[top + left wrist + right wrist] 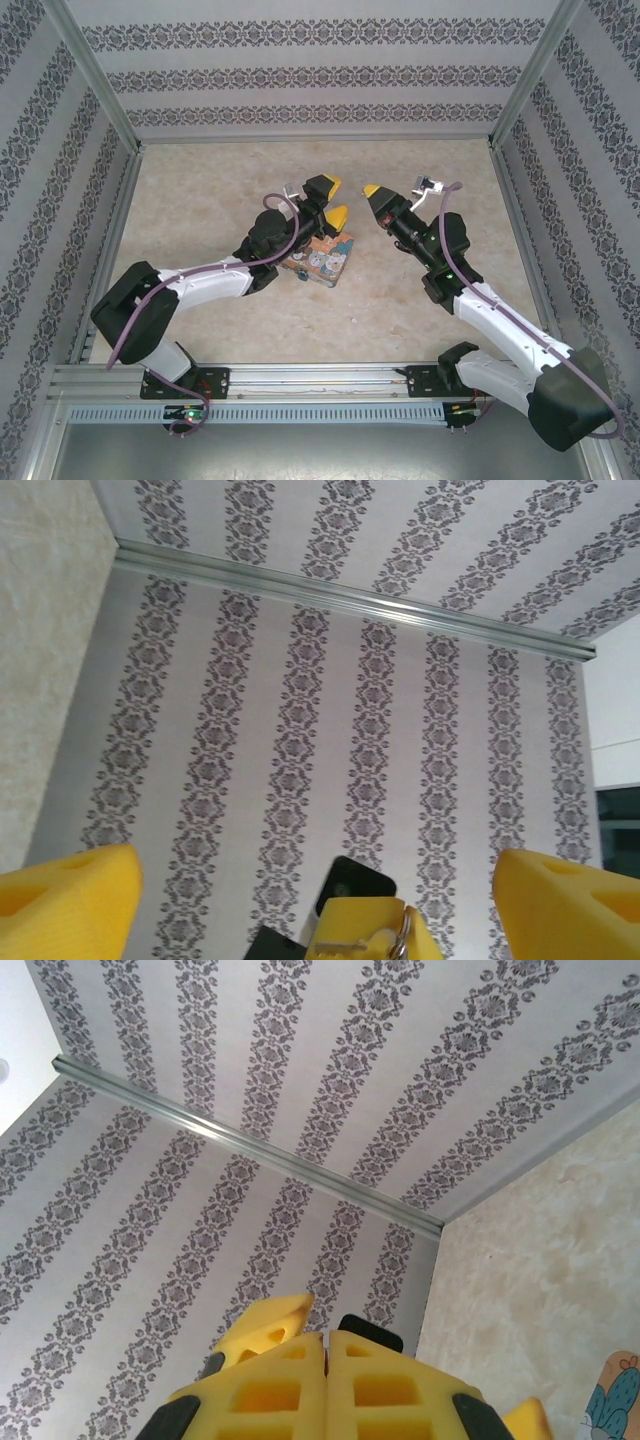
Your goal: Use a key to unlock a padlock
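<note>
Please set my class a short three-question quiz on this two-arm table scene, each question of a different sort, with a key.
1. True or false: the left gripper has its fingers apart.
2. The tin lies closest to: A the left gripper, B the back wall, C the right arm's base.
3. Fill the gap: the right gripper has its fingers ____.

Key: 1 true; 2 A; 3 shut.

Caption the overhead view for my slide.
Facing off: left gripper open near a printed tin, right gripper shut.
</note>
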You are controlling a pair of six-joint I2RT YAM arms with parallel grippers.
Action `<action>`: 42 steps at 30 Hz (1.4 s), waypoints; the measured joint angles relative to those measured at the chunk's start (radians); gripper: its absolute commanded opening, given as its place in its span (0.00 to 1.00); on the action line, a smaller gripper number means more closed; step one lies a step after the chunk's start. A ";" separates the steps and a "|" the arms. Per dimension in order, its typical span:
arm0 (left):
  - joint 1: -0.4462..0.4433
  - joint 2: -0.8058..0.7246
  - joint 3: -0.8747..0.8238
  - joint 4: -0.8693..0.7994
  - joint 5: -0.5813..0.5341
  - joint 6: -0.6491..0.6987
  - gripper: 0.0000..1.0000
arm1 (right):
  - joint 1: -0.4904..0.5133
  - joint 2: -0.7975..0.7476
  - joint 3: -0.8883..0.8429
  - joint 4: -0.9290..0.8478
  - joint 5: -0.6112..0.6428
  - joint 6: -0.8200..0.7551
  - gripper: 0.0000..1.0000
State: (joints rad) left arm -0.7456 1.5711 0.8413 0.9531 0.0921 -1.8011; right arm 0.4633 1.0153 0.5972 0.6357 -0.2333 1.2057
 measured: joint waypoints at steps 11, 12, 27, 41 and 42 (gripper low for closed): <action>-0.040 0.056 0.063 0.082 -0.026 -0.064 0.81 | 0.054 0.074 0.002 0.021 0.009 -0.012 0.00; -0.040 0.056 0.065 0.084 -0.027 -0.063 0.80 | 0.059 0.077 0.003 0.023 0.012 -0.016 0.00; -0.041 -0.003 0.038 0.079 -0.089 -0.035 0.55 | 0.070 0.056 0.005 0.031 0.054 -0.036 0.00; -0.041 0.000 0.035 0.079 -0.090 -0.036 0.32 | 0.070 0.038 0.002 0.027 0.061 -0.054 0.00; -0.041 0.001 0.035 0.079 -0.090 -0.036 0.32 | 0.070 0.037 0.002 0.027 0.061 -0.056 0.00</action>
State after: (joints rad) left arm -0.7864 1.5723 0.8764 1.0321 0.0025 -1.8370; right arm 0.5331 1.0519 0.5991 0.6624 -0.1722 1.1492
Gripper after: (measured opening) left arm 0.327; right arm 0.048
